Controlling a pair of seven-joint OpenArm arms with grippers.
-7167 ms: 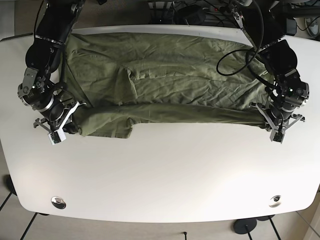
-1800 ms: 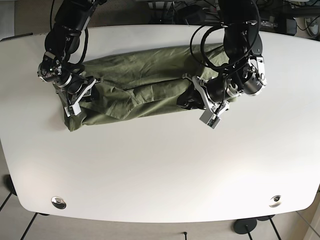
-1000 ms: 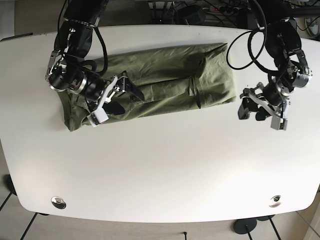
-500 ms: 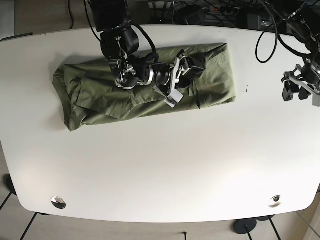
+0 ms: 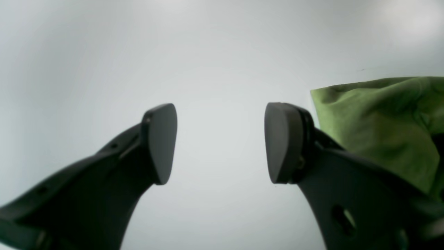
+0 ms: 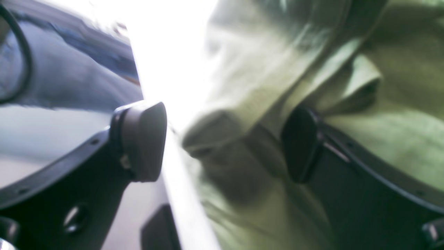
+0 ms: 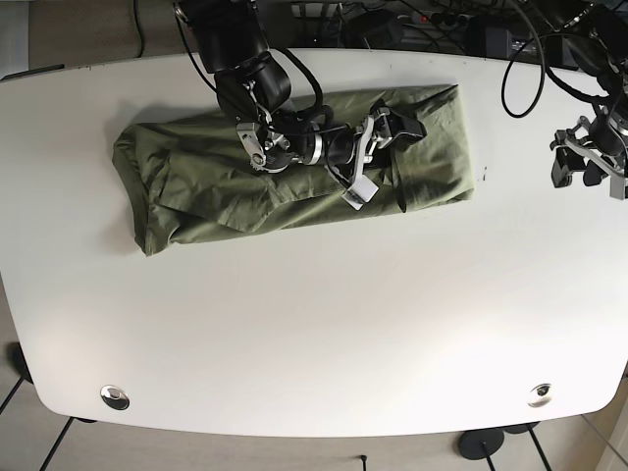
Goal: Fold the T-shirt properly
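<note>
Your T-shirt (image 7: 245, 177) lies bunched in a long green band across the far half of the table (image 7: 314, 324). Your right gripper (image 7: 381, 135) sits over the shirt toward one end, jaws spread wide with cloth between them, not clamped. Your left gripper (image 7: 587, 169) hangs wide, empty, well off the shirt's end.

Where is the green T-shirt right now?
In the base view the green T-shirt lies bunched on the far left half of the white table, with the right gripper reaching over its right end.
</note>
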